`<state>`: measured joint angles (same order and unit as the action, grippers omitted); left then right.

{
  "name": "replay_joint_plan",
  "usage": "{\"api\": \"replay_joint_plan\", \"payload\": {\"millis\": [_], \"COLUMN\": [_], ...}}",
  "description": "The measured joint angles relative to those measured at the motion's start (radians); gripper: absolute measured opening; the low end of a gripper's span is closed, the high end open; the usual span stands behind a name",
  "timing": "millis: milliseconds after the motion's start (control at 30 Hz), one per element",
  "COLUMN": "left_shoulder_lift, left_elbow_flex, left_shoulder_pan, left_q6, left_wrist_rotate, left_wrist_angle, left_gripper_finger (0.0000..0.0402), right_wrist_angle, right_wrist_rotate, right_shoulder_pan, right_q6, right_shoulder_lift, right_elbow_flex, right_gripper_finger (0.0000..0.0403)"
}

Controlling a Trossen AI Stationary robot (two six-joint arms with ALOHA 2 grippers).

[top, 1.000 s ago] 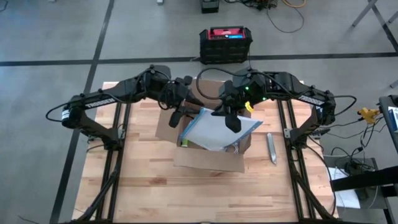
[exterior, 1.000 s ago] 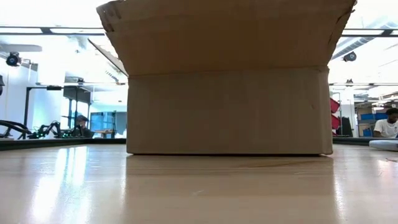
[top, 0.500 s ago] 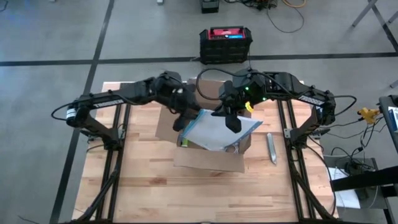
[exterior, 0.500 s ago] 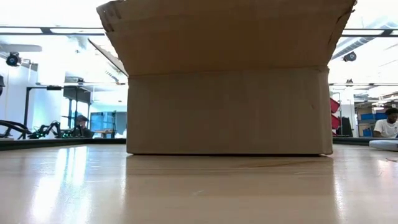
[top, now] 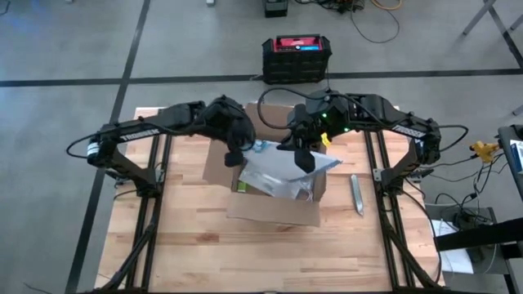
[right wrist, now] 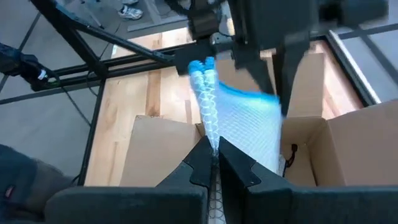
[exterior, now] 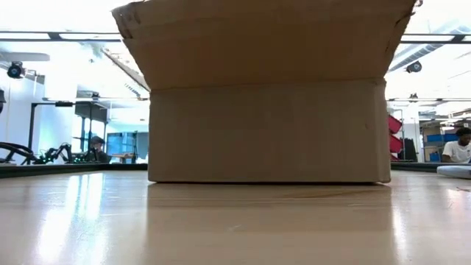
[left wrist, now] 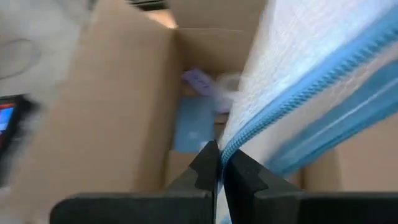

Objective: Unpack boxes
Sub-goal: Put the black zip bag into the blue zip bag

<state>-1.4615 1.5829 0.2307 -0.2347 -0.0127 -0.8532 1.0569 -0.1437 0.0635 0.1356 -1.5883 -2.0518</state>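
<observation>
Our left gripper (left wrist: 217, 165) clamped on clear blue-edged plastic bag (top: 286, 167), our right gripper (right wrist: 214, 158) pinching its other end, above open brown cardboard box (top: 274, 208) mid-table near far edge, no legible writing.

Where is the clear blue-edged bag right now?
High view: the bag hangs over the open cardboard box at table centre, pinched between the left gripper and right gripper.
</observation>
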Motion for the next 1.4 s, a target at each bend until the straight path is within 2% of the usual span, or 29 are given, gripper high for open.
{"api": "replay_joint_plan", "payload": {"millis": [133,233,467,600,733,833,900,1067,1267,1400], "left_shoulder_lift": [0.011,0.009,0.009,0.009,0.009,0.027,0.045,0.09,0.123,0.097], "left_elbow_flex": [0.106,0.171,0.382,0.471,0.519,0.517,0.52,0.532,0.527,0.495], "left_shoulder_pan": [0.001,0.0,0.0,0.0,0.0,0.001,0.0,0.001,0.007,0.01], "left_q6": [-0.012,-0.036,-0.075,-0.025,0.07,0.109,0.106,0.148,0.208,0.222], "left_wrist_rotate": [0.006,0.022,0.259,0.371,0.495,0.543,0.523,0.551,0.545,0.536], "left_wrist_angle": [-0.003,-0.034,-0.322,-0.506,-0.71,-0.709,-0.722,-0.718,-0.718,-0.718], "left_gripper_finger": [0.0,0.0,0.0,0.0,0.0,0.0,0.0,0.0,0.0,0.0], "right_wrist_angle": [-0.037,-0.064,-0.071,-0.121,-0.188,-0.23,-0.241,-0.247,-0.267,-0.357], "right_wrist_rotate": [0.002,0.004,0.016,0.016,0.014,0.012,0.005,0.005,0.005,0.004], "right_shoulder_pan": [0.0,0.0,0.001,0.002,0.002,0.003,0.003,0.017,0.025,0.025], "right_q6": [-0.025,-0.028,-0.033,-0.049,-0.089,-0.109,-0.122,-0.124,-0.136,-0.16], "right_shoulder_lift": [0.003,0.003,0.012,0.006,-0.013,-0.042,-0.066,-0.116,-0.164,-0.211], "right_elbow_flex": [0.0,0.0,-0.009,-0.017,-0.017,-0.016,-0.016,-0.016,-0.016,-0.016], "right_gripper_finger": [0.0004,0.0024,0.012,0.0173,0.021,0.0228,0.0236,0.0242,0.0224,0.0209]}}
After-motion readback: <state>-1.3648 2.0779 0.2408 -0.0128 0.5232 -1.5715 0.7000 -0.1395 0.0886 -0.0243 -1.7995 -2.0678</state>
